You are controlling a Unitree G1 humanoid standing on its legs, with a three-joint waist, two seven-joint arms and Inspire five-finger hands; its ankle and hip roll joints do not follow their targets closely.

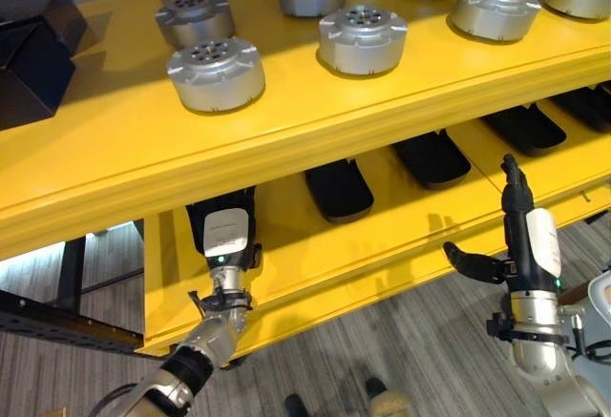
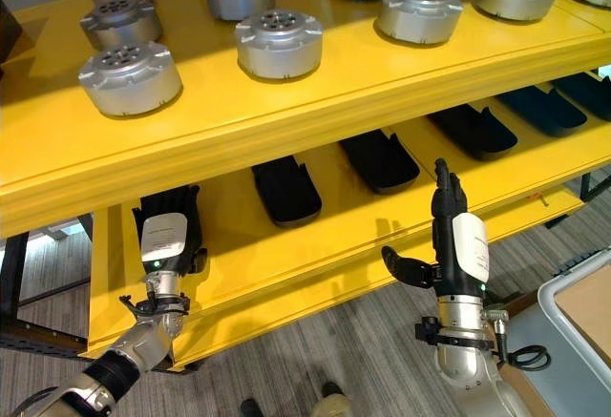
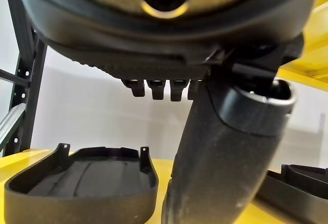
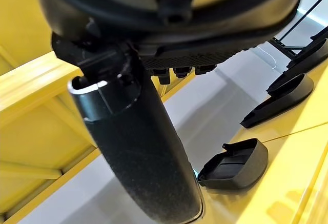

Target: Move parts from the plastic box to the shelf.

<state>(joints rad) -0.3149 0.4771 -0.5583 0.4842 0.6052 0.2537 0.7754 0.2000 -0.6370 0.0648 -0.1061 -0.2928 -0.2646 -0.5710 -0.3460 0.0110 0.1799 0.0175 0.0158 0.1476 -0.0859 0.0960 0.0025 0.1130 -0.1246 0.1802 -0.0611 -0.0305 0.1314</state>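
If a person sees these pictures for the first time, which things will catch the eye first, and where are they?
The bright yellow shelf stands out first, its upper level carrying rows of silver round metal parts. On the lower level lies a row of black plastic shells. The left hand reaches into that level at its left end, and the right hand stands open before its front edge.

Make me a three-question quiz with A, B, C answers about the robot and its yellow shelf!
1. Where do the round silver parts sit?
A. on the top shelf board
B. on the floor
C. in the right hand

2. What colour are the flat shell parts on the lower board?
A. white
B. black
C. red

3. How is the right hand?
A. curled round a part
B. open, fingers straight
C. pinching cloth

Answers: 1 A, they stand in rows on the top board. 2 B, each shell shows black against the yellow. 3 B, its fingers point forward, holding nothing.
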